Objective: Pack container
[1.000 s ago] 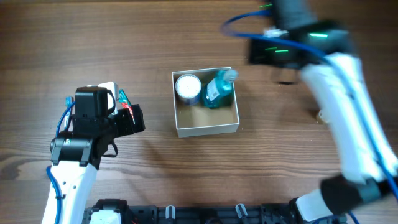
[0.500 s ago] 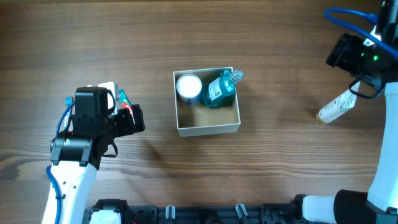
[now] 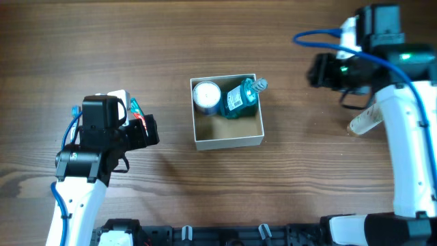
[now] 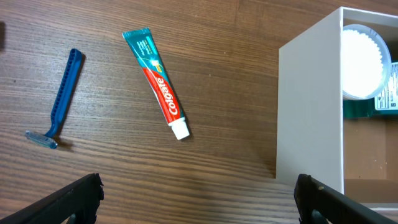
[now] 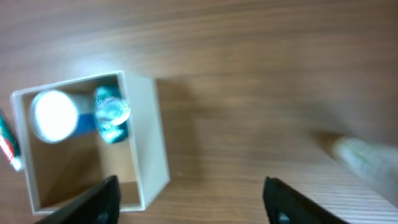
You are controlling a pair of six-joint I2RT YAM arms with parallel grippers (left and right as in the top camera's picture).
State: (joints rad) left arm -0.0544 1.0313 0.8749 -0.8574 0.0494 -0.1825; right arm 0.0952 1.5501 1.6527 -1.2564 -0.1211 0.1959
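Observation:
The container [image 3: 229,142], a white-walled square box with a tan floor, stands mid-table. Inside at the back are a white-lidded jar [image 3: 206,95] and a blue-green bottle [image 3: 240,99] leaning on the right wall. My left gripper [image 3: 149,131] is open and empty left of the box. Its wrist view shows the box wall [image 4: 311,106], a toothpaste tube [image 4: 160,90] and a blue razor [image 4: 61,98] ahead of the open jaws [image 4: 199,205]. My right gripper [image 3: 315,72] is open and empty to the right of the box; its jaws [image 5: 193,205] face the box [image 5: 149,155].
A whitish tube [image 3: 365,119] lies on the wood at the far right and shows blurred in the right wrist view [image 5: 367,158]. The toothpaste peeks out beside the left arm [image 3: 136,113]. The razor is hidden under that arm in the overhead view.
My right arm swung from right of the box out to the far right, then back left toward the box. The left arm has not moved, but the bottle in the box has tipped further to the right.

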